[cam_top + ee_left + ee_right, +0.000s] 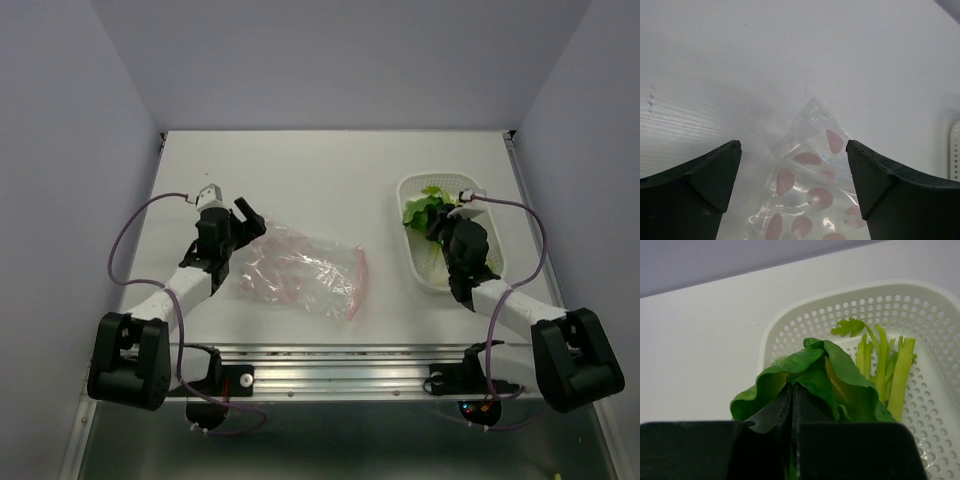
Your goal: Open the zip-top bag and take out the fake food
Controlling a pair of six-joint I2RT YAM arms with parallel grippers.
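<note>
White table [330, 170] under lilac walls held the bag [300, 270], lying flat left of centre, its long axis running from the left gripper [250, 220] down and rightward to the zip strip [358, 282] at its far end. That gripper's jaws stood wide apart with a bag corner between and below them, seemingly untouched. The right gripper [792, 390] was closed on a leaf [815, 370] over the tray [790, 330], where stalks [890, 370] lay. The left arm was much the nearer to the bag, though the zip end faced the right arm
</note>
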